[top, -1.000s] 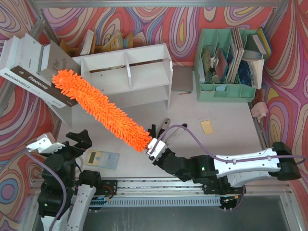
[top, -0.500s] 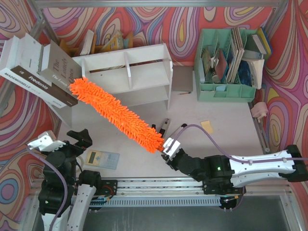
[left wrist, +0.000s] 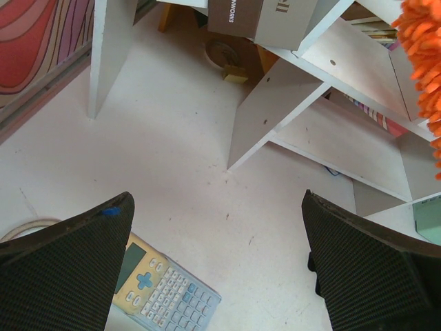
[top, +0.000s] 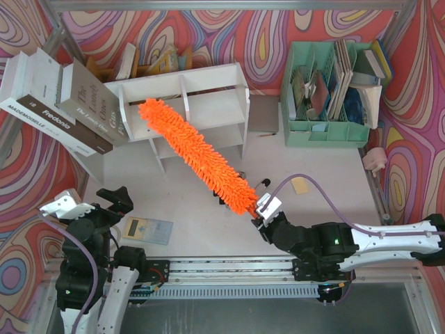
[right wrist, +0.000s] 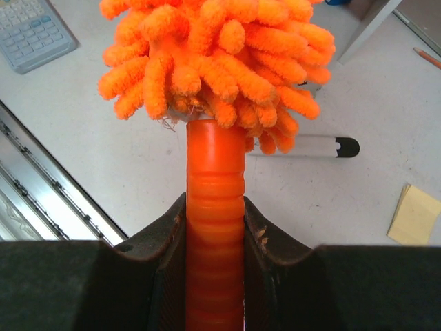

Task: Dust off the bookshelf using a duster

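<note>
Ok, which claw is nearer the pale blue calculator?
Left. The left claw hovers just left of the pale blue calculator; the right claw is well to its right, gripping the fluffy orange duster by its handle.

My fluffy orange duster (top: 198,158) slants toward 10 o'clock, tip over the left part of the white two-tier bookshelf (top: 212,85).

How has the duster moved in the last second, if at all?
Yes: the duster swept right, its tip leaving the books for the bookshelf.
</note>
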Controlling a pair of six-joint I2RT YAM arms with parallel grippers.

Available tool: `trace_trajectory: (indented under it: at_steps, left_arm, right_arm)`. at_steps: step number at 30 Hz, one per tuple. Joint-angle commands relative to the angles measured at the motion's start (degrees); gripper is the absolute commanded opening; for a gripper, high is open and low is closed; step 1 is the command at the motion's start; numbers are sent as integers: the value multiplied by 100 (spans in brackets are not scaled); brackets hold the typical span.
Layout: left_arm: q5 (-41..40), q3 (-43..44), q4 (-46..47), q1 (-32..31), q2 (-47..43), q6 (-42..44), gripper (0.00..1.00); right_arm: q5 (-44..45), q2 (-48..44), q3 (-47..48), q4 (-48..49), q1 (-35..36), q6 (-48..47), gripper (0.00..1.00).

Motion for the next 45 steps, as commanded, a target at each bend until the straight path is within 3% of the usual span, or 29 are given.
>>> trace_trajectory:
  at_steps: [1, 10, 17, 28, 35, 39, 45]
  left_arm:
    - [61, 5, 7, 23, 40, -4, 99]
    - [71, -3, 21, 23, -17, -8, 98]
    - [72, -3, 15, 23, -65, -8, 99]
    - [110, -20, 35, 23, -69, -8, 99]
    - [133, -21, 57, 23, -59, -2, 99]
    - [132, -21, 53, 23, -70, 0, 99]
    - [146, -32, 61, 23, -69, -1, 99]
  right_arm:
    - [50, 45, 49, 41, 0, 183, 0]
    - [191, 657, 302, 445, -1, -783, 0]
    - [417, 207, 116, 1153, 6, -2265, 0]
    - [1457, -764, 272, 1355, -36, -3146, 0]
    - [1338, -995, 13, 2651, -51, -4952, 0]
    - [767, -1427, -171, 3193, -101, -5781, 0]
    - [379, -1661, -345, 2684, -102, -6324, 0]
